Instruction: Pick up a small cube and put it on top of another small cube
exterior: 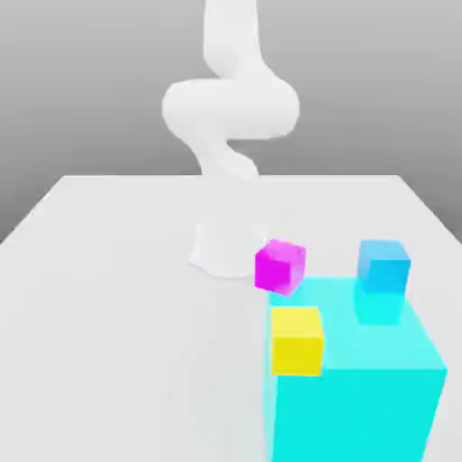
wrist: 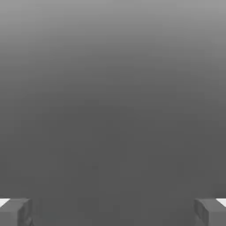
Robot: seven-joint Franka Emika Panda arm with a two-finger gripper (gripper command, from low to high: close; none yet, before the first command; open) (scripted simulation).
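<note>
Magenta cube [exterior: 280, 266] sits on top of the big cyan block's [exterior: 361, 379] far corner, near the arm's base. My end effector [wrist: 113, 212] is wide open and empty, so I'd descend straight over the cube, centre the fingers on opposite faces, and avoid nudging the block

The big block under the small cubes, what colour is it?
Cyan, a bright blue-green. The big block shows best in the exterior view.
</note>
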